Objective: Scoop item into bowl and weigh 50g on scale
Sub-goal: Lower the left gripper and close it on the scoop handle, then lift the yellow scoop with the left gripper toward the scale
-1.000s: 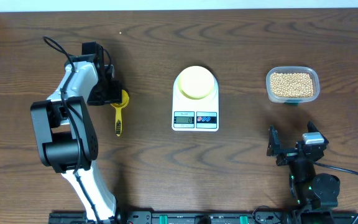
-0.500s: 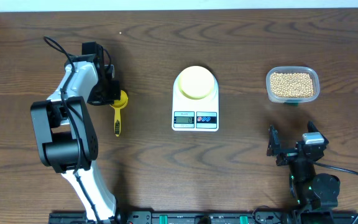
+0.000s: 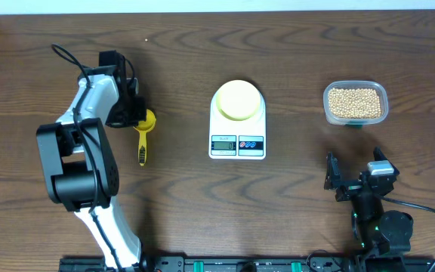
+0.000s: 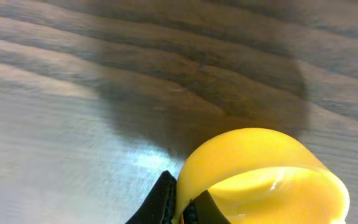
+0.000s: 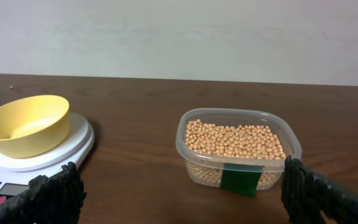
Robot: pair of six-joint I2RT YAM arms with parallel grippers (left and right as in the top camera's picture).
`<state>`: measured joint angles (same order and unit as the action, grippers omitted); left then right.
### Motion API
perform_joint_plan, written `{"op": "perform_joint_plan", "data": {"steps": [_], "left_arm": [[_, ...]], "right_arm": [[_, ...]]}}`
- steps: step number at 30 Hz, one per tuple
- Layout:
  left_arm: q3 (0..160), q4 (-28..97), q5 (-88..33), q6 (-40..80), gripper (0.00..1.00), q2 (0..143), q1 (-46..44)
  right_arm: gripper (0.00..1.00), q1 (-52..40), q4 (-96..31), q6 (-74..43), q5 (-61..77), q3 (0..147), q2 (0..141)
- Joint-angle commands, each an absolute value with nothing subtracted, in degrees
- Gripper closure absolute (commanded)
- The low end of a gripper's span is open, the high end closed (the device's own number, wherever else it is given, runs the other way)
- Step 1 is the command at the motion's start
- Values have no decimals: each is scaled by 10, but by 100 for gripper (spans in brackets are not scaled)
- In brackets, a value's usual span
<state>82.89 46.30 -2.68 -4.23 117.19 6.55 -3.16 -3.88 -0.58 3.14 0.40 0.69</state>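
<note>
left gripper: closed on scoop cup rim | right gripper: jaws wide, empty, near front edge | bowl: on scale, mid-table | beans: in tub, far right | open wood between scoop, scale, tub

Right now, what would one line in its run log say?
left hand: shut on scoop rim | right hand: open, holding nothing | bowl: empty, on scale | beans: in tub
</note>
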Motion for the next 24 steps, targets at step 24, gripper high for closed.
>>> {"op": "perform_joint_plan", "data": {"steps": [24], "left_arm": [[838,725,-41,554,93,665,66]], "right_arm": [[1,-35,-41,-2,29,3,4]]}}
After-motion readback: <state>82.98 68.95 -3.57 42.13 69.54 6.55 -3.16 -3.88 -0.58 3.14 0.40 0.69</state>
